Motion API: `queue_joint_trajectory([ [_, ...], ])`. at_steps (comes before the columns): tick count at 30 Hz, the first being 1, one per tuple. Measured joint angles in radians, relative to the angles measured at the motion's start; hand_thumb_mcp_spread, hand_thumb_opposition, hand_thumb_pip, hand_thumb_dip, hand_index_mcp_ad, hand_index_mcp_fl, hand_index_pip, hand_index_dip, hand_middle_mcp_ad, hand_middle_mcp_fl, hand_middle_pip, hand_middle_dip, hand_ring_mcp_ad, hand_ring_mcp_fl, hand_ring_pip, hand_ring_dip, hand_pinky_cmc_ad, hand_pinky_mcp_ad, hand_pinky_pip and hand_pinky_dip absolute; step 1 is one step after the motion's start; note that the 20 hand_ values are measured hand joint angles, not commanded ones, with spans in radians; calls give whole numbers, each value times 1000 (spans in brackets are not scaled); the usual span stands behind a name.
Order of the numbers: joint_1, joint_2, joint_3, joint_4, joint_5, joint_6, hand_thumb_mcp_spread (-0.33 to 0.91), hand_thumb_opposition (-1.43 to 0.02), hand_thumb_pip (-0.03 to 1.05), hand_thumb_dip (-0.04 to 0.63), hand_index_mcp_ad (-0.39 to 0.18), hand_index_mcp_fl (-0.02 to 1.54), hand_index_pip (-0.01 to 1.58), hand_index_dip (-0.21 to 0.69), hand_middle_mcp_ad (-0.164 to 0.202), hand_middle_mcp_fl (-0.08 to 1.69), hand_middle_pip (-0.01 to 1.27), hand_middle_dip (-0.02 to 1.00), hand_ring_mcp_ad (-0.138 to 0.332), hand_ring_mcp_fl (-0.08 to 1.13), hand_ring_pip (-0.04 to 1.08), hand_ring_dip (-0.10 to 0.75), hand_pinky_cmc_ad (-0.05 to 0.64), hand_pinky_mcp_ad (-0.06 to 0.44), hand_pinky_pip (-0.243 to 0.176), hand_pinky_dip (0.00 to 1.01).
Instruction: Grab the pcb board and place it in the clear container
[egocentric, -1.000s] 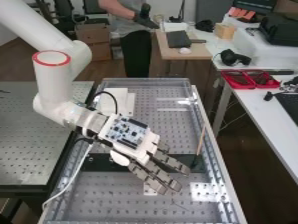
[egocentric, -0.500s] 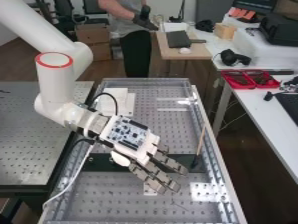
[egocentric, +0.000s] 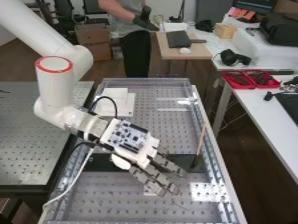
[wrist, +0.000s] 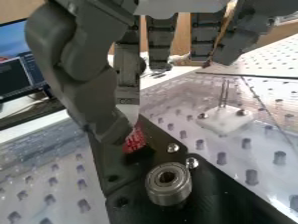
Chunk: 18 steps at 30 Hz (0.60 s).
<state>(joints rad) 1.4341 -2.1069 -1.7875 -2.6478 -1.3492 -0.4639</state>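
The pcb board (egocentric: 131, 136) that could be made out sat face up on the back of the hand (egocentric: 136, 154), behind the fingers rather than between them; whether it was the board meant, the views could not tell. The hand was wide, its fingers roughly straight and slightly spread, slanting down over the clear container (egocentric: 146, 80), while the thumb (wrist: 100, 107) bent. By the thumb's tip was a red piece (wrist: 135, 141), partly hidden; what it was, or whether the thumb touched it, could not be told.

Under the hand a black bar (egocentric: 105, 164) crossed the container's perforated floor. On the bar, in the wrist view, stood a round metal part (wrist: 168, 185) with two screws (wrist: 192, 163) near it. Beside the bar was a white block (wrist: 225, 121) with two thin upright pins. A brown stick (egocentric: 201, 140) stood near the fingertips, at the bar's far end. White plates (egocentric: 114, 95) lay behind the hand, toward the container's far end.
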Motion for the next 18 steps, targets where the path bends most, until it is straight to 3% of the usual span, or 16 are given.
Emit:
queue_joint_trajectory([
  [18,-13,-14,22,-14,-37,-61,454,-941,730,349,-58,208,1531,241,37,37,133,176,199,0,89,17,295,168,-75,180],
])
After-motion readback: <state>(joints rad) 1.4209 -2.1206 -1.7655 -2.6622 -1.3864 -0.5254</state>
